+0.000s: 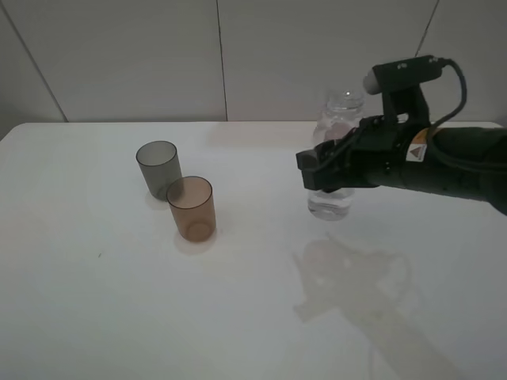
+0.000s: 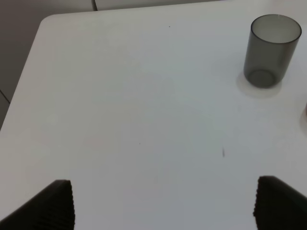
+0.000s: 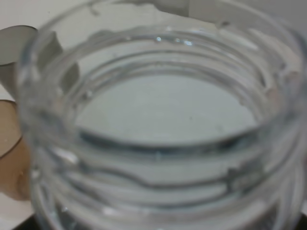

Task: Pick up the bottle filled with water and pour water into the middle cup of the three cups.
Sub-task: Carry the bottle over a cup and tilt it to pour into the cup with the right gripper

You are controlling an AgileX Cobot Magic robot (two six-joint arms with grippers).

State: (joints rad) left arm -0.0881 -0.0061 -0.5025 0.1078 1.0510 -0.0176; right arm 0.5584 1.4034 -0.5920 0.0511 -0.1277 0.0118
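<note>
My right gripper (image 1: 329,170) is shut on the clear uncapped bottle (image 1: 342,107), holding it upright a little above the table at the right. A small amount of water (image 1: 329,207) sits in its base. In the right wrist view the bottle's threaded neck (image 3: 158,143) fills the picture. The amber middle cup (image 1: 191,207) stands left of centre, well left of the bottle, with the smoky grey cup (image 1: 158,168) just behind it. A pinkish tint shows through the bottle's shoulder; what it is I cannot tell. My left gripper (image 2: 163,206) is open, over bare table near the grey cup (image 2: 268,50).
The white table (image 1: 95,301) runs to a pale panelled wall at the back. Its glossy top shows the arm's reflection below the bottle. The right arm's black body (image 1: 444,162) reaches in from the right edge. The table's rounded far corner (image 2: 45,21) appears in the left wrist view.
</note>
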